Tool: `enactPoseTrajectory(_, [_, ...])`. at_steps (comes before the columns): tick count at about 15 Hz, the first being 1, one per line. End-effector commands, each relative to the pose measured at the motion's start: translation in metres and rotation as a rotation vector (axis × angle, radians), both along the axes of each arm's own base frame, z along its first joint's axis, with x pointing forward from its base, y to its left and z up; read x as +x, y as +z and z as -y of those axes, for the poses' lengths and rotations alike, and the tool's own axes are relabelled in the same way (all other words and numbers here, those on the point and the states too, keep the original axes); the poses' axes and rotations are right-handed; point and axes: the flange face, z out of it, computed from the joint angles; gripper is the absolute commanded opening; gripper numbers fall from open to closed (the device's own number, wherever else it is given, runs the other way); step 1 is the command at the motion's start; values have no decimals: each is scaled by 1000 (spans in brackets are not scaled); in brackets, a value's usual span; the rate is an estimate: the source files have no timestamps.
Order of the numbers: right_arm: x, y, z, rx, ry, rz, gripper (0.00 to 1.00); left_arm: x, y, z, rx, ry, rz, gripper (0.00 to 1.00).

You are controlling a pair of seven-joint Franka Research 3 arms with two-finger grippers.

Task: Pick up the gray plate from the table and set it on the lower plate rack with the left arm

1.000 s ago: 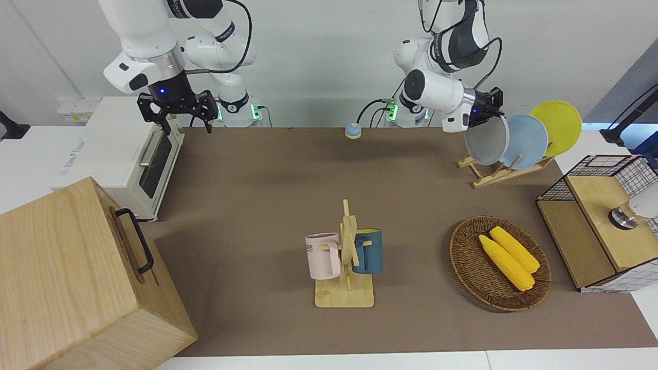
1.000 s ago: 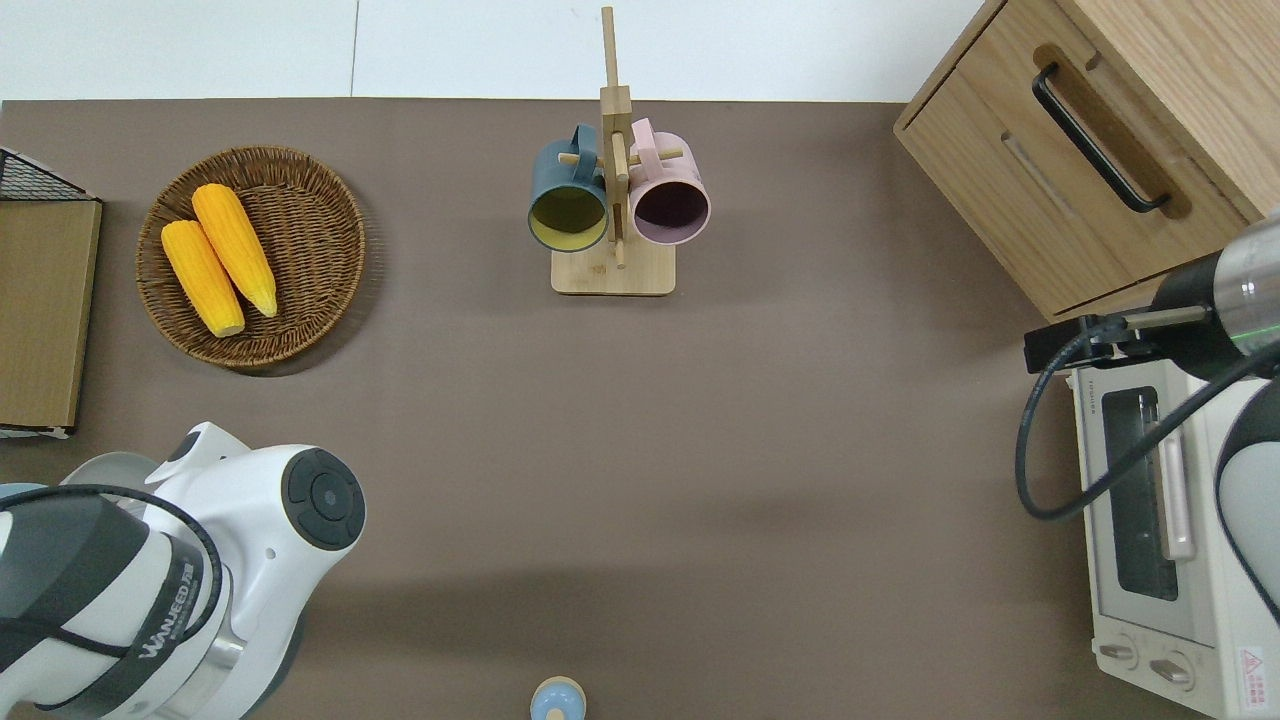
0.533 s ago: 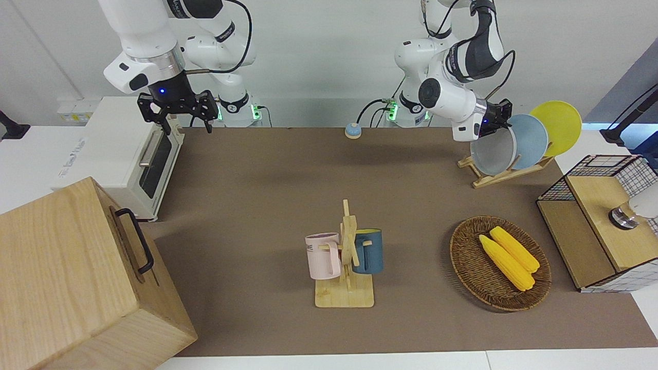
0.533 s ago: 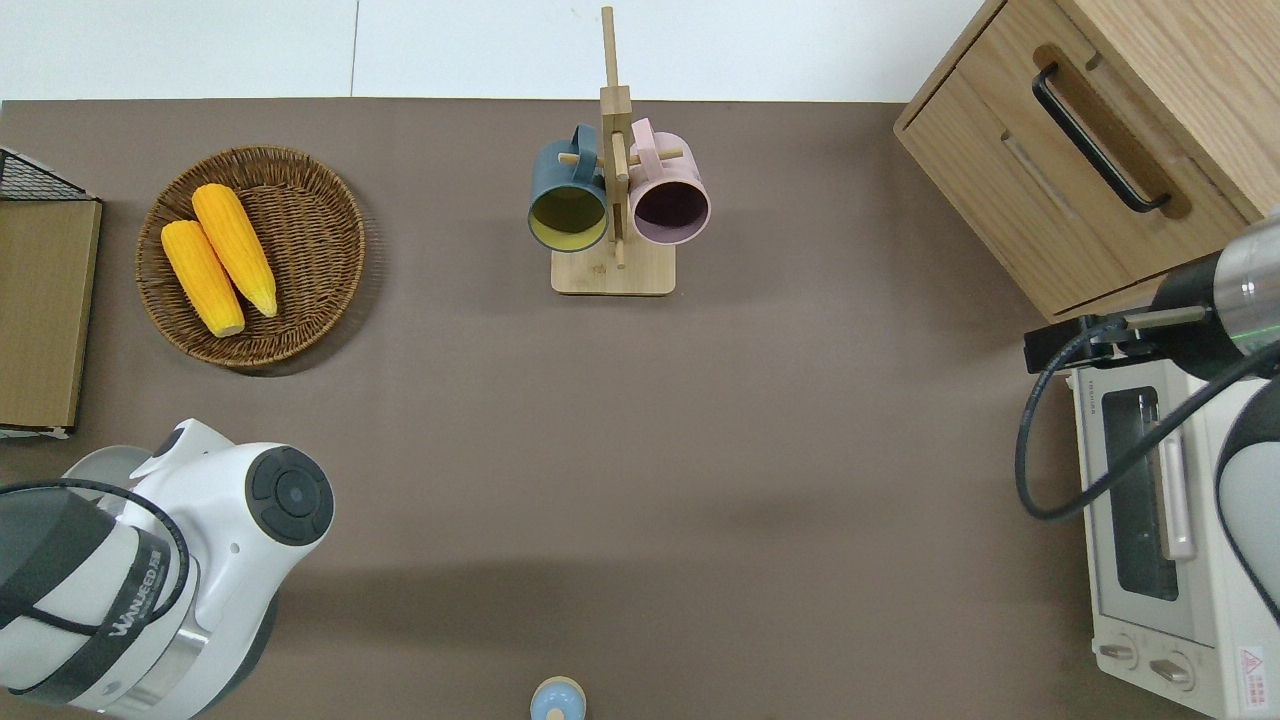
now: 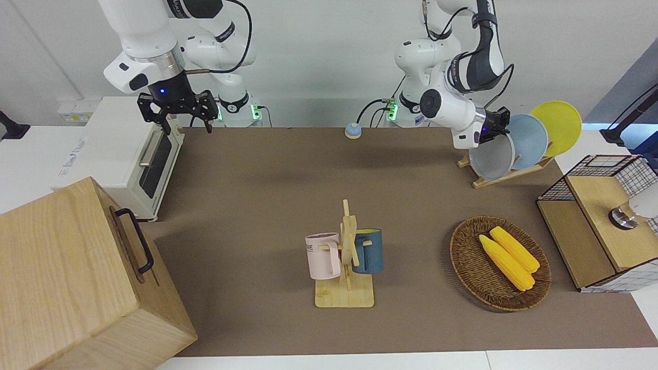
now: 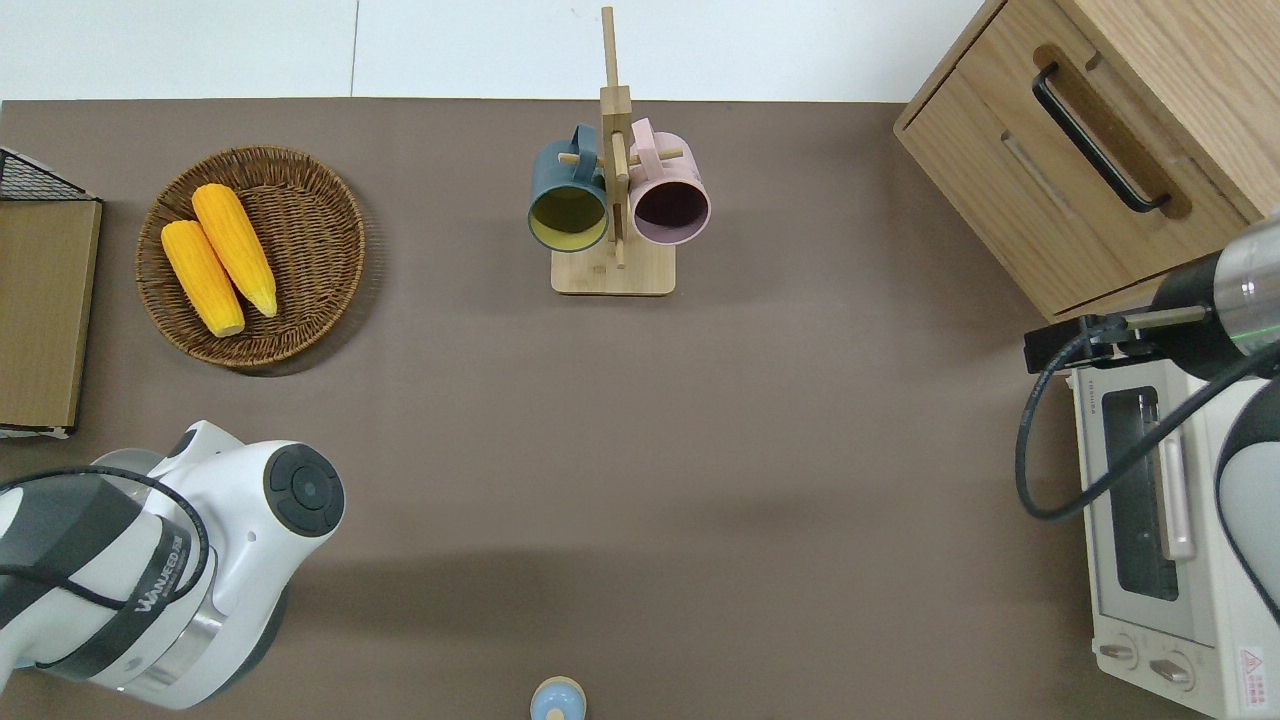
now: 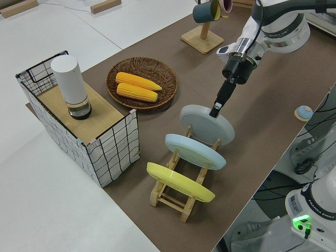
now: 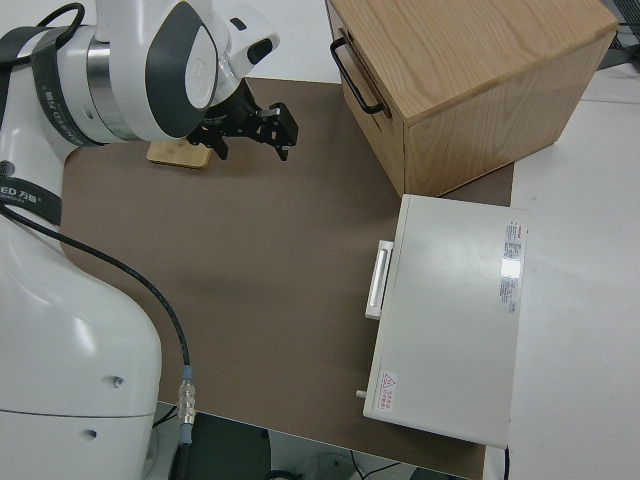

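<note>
My left gripper (image 5: 496,128) is shut on the upper rim of the gray plate (image 5: 492,157), also seen in the left side view (image 7: 208,124). The plate stands slanted in the end slot of the lower plate rack (image 5: 494,178), the slot toward the table's middle. It is right beside the light blue plate (image 5: 530,140), with the yellow plate (image 5: 559,125) one slot further along. The left side view shows the gripper (image 7: 216,109) on the rim and the rack (image 7: 177,203). In the overhead view the left arm (image 6: 160,570) hides plate and rack. My right gripper (image 5: 177,110) is parked and open.
A wicker basket with two corn cobs (image 5: 499,264) lies farther from the robots than the rack. A wire crate (image 5: 599,221) stands at the left arm's end. A wooden mug stand (image 5: 345,267), a toaster oven (image 5: 131,154), a wooden cabinet (image 5: 77,277) and a small bell (image 5: 352,130) are also on the table (image 5: 257,205).
My left gripper has lowered the gray plate and brought it in beside the light blue plate, so it now sits low on the rack. The right arm has not moved.
</note>
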Motion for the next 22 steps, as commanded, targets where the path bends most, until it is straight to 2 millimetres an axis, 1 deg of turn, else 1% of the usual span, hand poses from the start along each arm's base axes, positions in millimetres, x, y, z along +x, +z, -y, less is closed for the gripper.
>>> enactPoseTrajectory(1, [1,3,2,-2,-16,-5,983,-5,-6,-2,23,-11,13,0])
enactPoseTrajectory(2, [1,3,2,-1,-16,-4,983,-6,-7,-1,23,-14,10,0])
enactPoseTrajectory(3, [1,3,2,-1,-16,-4,983,-6,-8,0,24,-16,8,82])
enactPoseTrajectory(4, [1,3,2,-2,-16,-5,983,-6,-8,0,24,-17,8,220])
enactPoseTrajectory(5, [1,3,2,-2,-16,-5,983,-6,-8,0,24,-17,8,424])
enactPoseTrajectory(6, [1,3,2,-1,-16,-4,983,-6,-8,0,25,-17,9,994])
enactPoseTrajectory(16, [1,3,2,-1,-16,-4,983,-5,-6,3,27,-19,16,1000])
enactPoseTrajectory(18, [1,3,2,-2,-16,-5,983,1,4,6,10,-17,26,1000])
enactPoseTrajectory(19, [1,3,2,-2,-16,-5,983,5,13,8,-3,-12,43,1000])
enactPoseTrajectory(22, [1,3,2,-2,-17,-5,983,19,39,22,-122,31,102,1000])
